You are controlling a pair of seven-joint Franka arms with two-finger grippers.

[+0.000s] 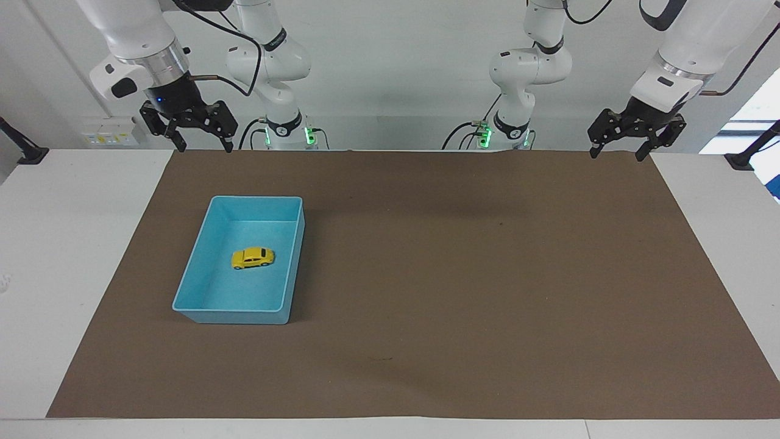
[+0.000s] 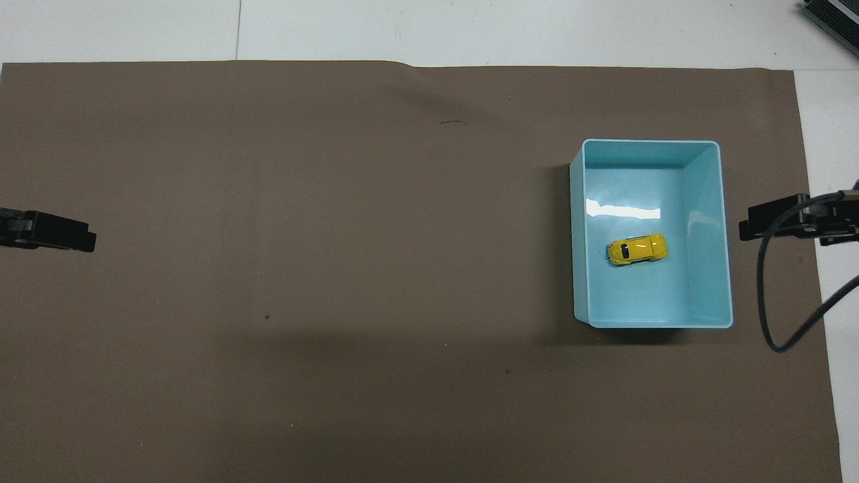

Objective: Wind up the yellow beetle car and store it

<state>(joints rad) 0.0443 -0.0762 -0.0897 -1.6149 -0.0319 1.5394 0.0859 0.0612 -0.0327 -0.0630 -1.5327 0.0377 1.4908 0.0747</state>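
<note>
The yellow beetle car (image 1: 252, 258) already sits inside the blue bin (image 1: 201, 308), so storing looks done. The right hand (image 1: 204, 146) hangs well above the bin with fingers apart and empty; the left hand (image 1: 616, 152) waits the same way at the counter's other end.

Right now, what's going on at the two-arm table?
Nothing is being handled. The yellow beetle car sits on its wheels on the floor of the blue bin, which stands on the brown mat toward the right arm's end of the table. The right gripper and the left gripper both hang raised over the mat's edge nearest the robots, jaws open and empty. Both arms wait; the car looks stored.
</note>
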